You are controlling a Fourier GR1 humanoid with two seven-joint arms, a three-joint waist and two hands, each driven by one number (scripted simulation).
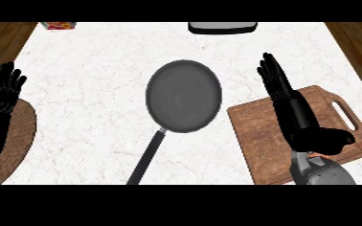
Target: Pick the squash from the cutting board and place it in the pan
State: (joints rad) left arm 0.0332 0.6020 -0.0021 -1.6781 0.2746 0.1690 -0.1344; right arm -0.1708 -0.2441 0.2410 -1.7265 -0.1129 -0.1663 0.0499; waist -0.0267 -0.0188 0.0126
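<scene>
Right hand (295, 107) lies over the cutting board (265, 139) in the lower right of the frame, its grey forearm coming up from the bottom edge. The fingers (272, 74) are stretched out straight, pointing toward the top of the frame and reaching past the board's upper edge onto the white counter (99, 67); the thumb sticks out to the right, near the board's handle slot. The hand is unclenched and nothing shows in its grasp.

Only a sliver of the orange squash can be seen in the frame: it shows on the cutting board beneath the right hand, by the wrist, and the hand hides the rest. The pan (184, 96) sits in the middle of the frame, dark grey and round, with only its bare inner surface showing. Its long dark handle runs down and to the left toward the bottom edge. The pan's right rim is just beside the cutting board's upper left corner, and the fingers of the right hand are near it but apart from it.

Left hand (10, 88) shows at the left edge of the frame, fingers up and relaxed, resting above a round brown mat (21, 139) that is cut off by the frame edge. A dark tray-like object (221, 27) sits at the top centre, and a small red and yellow item (59, 26) lies at the upper left.
</scene>
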